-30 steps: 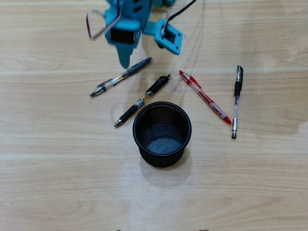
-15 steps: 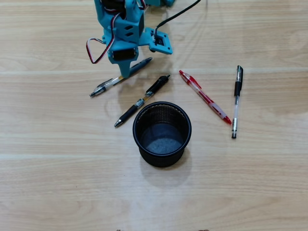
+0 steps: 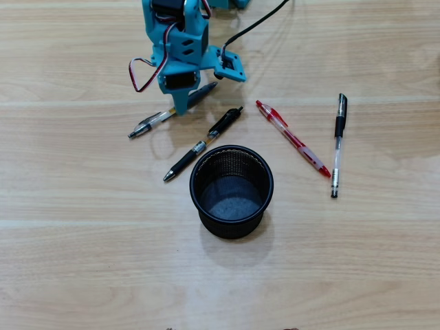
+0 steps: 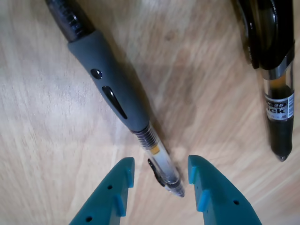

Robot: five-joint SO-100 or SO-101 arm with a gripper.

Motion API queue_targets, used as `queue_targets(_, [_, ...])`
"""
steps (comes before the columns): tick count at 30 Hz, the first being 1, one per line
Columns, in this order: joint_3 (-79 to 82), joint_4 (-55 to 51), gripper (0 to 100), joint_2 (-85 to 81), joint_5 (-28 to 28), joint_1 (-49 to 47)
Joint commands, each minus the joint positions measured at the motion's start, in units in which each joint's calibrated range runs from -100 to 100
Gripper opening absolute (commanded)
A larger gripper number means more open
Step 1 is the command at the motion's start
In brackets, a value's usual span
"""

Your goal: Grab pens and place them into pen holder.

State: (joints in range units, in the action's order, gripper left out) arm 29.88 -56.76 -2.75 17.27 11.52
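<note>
Gripper [image 4: 159,168] jaws narrowly parted, straddling the clear end of the grey-and-clear pen [image 4: 117,101], no contact visible; black pen [image 4: 274,70] lies nearby.

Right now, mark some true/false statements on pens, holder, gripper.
1. The pen holder is empty. True.
2. The gripper is shut on the grey-and-clear pen. False: its fingers are open either side of the pen's tip.
3. All four pens lie on the table. True.
4. The red pen leans against the holder. False: it lies apart, right of it in the overhead view.
5. The black pen lies crossed over the red one. False: they are apart.
</note>
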Motion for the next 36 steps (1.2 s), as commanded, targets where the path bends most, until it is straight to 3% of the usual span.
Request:
queue_targets(1, [-0.1, 0.5, 14, -2.6, 3.5, 0.4])
queue_targets(18, [2.8, 7.7, 13, 8.2, 4.7, 1.6])
queue_targets(23, [2.0, 7.7, 1, 10.4, 4.7, 4.4])
queue_targets(29, [0.5, 7.0, 2, 7.1, 4.6, 6.2])
queue_targets(36, [-6.2, 4.3, 2, -3.5, -2.6, 6.1])
